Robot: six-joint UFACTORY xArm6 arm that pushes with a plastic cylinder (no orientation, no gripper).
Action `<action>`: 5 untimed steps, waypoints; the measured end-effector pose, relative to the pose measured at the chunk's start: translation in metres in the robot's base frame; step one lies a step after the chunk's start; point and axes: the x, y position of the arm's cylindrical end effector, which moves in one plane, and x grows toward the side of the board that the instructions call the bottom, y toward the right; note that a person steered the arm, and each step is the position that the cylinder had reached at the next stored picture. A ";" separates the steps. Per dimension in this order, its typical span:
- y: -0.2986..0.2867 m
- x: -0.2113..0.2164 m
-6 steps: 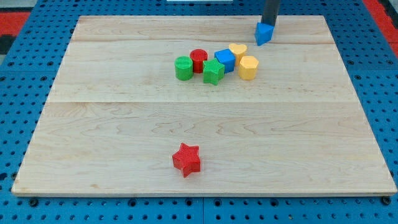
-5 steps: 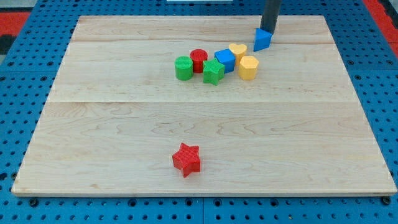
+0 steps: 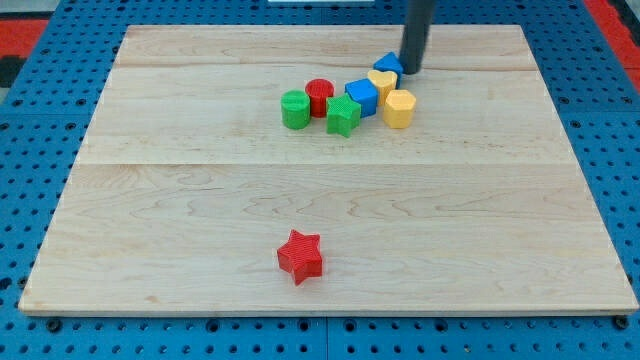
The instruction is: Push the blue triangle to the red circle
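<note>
The blue triangle (image 3: pixel 389 63) lies near the view's top, touching the top of the yellow heart (image 3: pixel 382 81). My tip (image 3: pixel 410 71) stands right against the triangle's right side and partly hides it. The red circle (image 3: pixel 320 96) stands to the left in a cluster, between the green circle (image 3: pixel 295 109) and the blue cube (image 3: pixel 362 97). The triangle is apart from the red circle, with the blue cube and yellow heart in between.
A green block (image 3: pixel 343 115) sits below the red circle. A yellow hexagon (image 3: pixel 399 108) sits at the cluster's right end, just below my tip. A red star (image 3: pixel 300 256) lies alone near the view's bottom. The wooden board (image 3: pixel 150 200) rests on a blue pegboard.
My tip has moved left and slightly down, pushing the blue triangle left until it meets the yellow heart. The other blocks have not moved.
</note>
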 end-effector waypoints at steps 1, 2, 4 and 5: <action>-0.028 -0.008; -0.043 -0.003; -0.044 0.030; -0.023 0.011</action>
